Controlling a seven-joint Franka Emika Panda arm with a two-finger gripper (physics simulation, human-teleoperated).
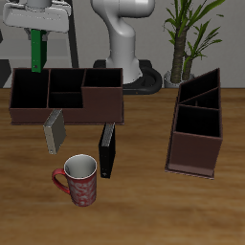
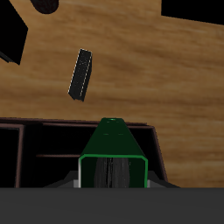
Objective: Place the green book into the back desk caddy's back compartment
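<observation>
We see the end effector pointing straight down, clamped on the green book. The book hangs upright above the back desk caddy, over its wider end section.

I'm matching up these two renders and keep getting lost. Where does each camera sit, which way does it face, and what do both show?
Exterior view: in front and above, facing the table, the robot's base behind; the gripper holds the green book over the back desk caddy.
Wrist view: on the gripper, looking down past the green book onto the caddy.
Shared: green book, caddy, black book.
</observation>
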